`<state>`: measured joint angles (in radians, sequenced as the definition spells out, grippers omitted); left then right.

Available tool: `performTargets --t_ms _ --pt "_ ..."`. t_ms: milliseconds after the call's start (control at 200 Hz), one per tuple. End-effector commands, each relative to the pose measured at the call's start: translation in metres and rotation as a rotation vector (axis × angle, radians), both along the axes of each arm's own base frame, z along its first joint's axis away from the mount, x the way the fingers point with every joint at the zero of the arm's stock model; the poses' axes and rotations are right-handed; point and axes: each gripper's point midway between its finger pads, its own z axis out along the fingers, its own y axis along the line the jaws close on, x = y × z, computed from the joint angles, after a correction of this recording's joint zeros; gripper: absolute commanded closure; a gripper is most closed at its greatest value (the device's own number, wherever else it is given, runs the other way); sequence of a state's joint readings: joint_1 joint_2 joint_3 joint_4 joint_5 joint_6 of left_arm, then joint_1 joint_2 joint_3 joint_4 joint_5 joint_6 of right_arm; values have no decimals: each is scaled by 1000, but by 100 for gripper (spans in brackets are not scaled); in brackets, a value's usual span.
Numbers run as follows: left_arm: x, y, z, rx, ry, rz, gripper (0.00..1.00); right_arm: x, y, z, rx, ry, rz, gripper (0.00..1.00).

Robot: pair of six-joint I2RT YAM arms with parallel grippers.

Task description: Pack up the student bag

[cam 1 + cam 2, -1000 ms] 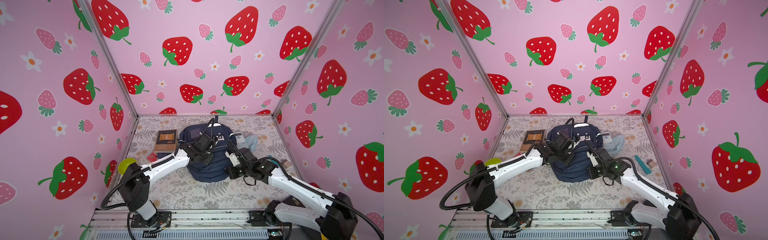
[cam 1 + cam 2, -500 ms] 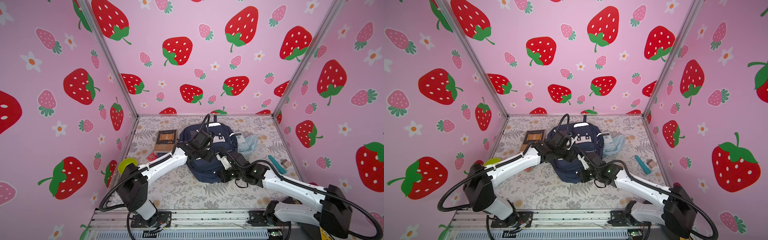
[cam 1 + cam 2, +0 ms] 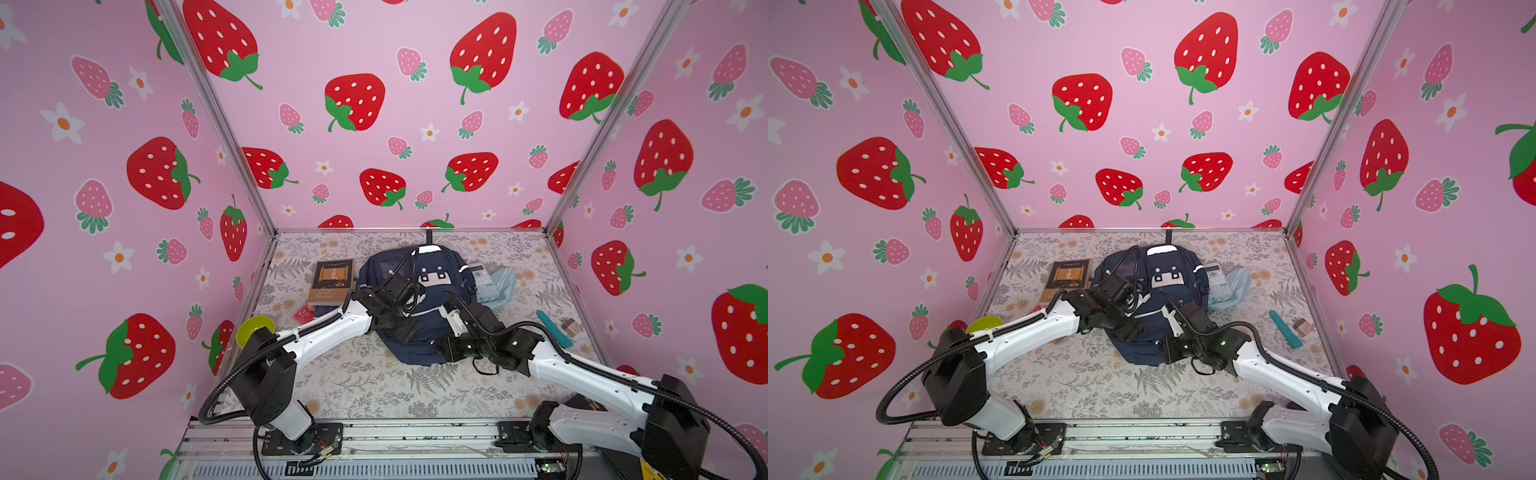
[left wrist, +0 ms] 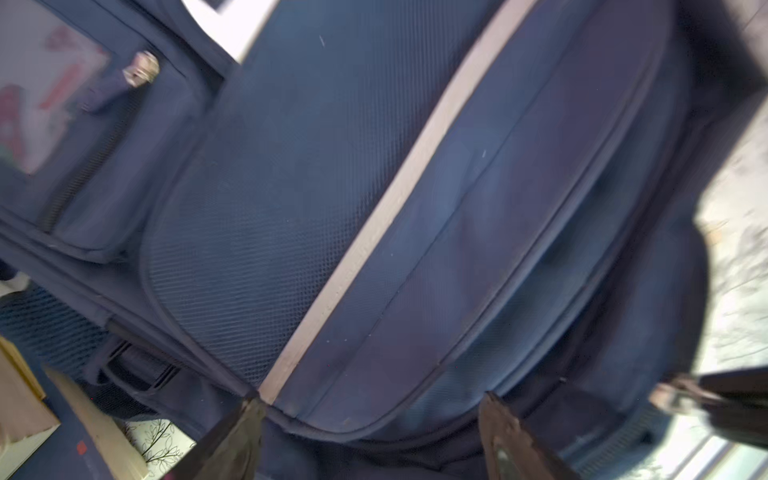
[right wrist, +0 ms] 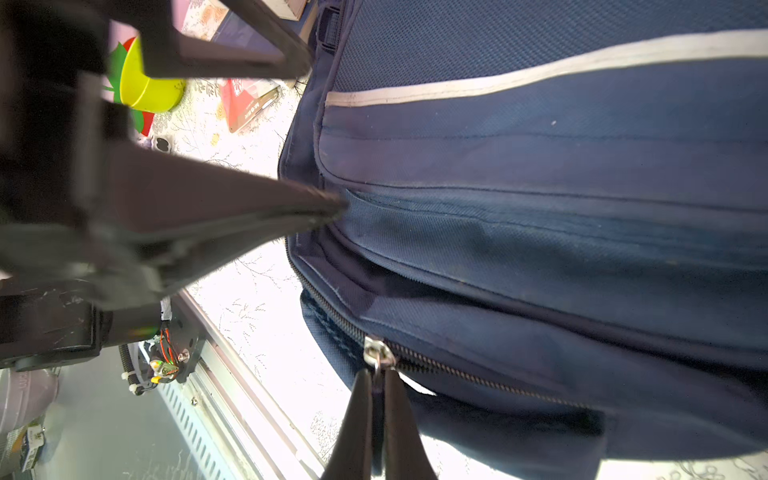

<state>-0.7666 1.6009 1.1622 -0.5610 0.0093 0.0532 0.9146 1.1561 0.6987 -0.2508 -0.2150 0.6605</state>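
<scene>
right gripper (image 5: 377,376): clenched on zipper pull (image 5: 375,353) at near end of student bag (image 3: 436,293). left gripper (image 4: 370,415): released, jaws wide, nothing between, tips at bag's front pocket by white stripe (image 4: 374,216). bag flat, front up, mid-table (image 3: 353,386) toward back wall. book (image 3: 332,276) just left, calculator (image 3: 483,277) just right.
</scene>
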Motion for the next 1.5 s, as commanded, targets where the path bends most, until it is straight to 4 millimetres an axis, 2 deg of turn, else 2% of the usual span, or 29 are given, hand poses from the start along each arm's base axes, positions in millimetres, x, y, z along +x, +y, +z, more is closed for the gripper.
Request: performTargets --t_ms 0,110,195,240,340,425,560,700,850,975,1105,1246,1371,1496 --pt "5 4 -9 83 -31 -29 19 3 2 11 61 -20 -22 100" --pt "12 0 -18 96 -35 -22 24 2 1 8 63 -14 -25 100" --pt "16 -3 -22 94 -42 -23 35 2 1 7 62 -14 -26 100" --pt "21 -3 -20 94 -62 -10 47 2 0 8 63 -16 -27 100" --pt "32 -5 -4 61 -104 29 82 2 -1 7 59 -18 -26 100" --pt "37 -13 19 -21 -128 44 100 2 1 8 55 -25 -13 100" --pt "39 -32 67 -191 -121 53 100 -3 8 14 51 -50 24 100" --pt "35 -57 112 -379 -82 48 100 -13 32 38 109 -109 88 100" --pt "28 -81 148 -572 1 32 100 -21 57 55 145 -180 115 100" --pt "22 -94 169 -707 63 6 100 -12 71 61 202 -223 74 100" --pt "19 -100 175 -785 114 -8 100 1 90 56 234 -249 39 100" --pt "17 -100 170 -834 153 -3 100 11 107 50 256 -265 -1 100" --pt "18 -91 156 -803 141 32 100 11 106 47 244 -239 -18 100" --pt "20 -84 135 -758 137 63 100 2 90 44 206 -197 -20 100"
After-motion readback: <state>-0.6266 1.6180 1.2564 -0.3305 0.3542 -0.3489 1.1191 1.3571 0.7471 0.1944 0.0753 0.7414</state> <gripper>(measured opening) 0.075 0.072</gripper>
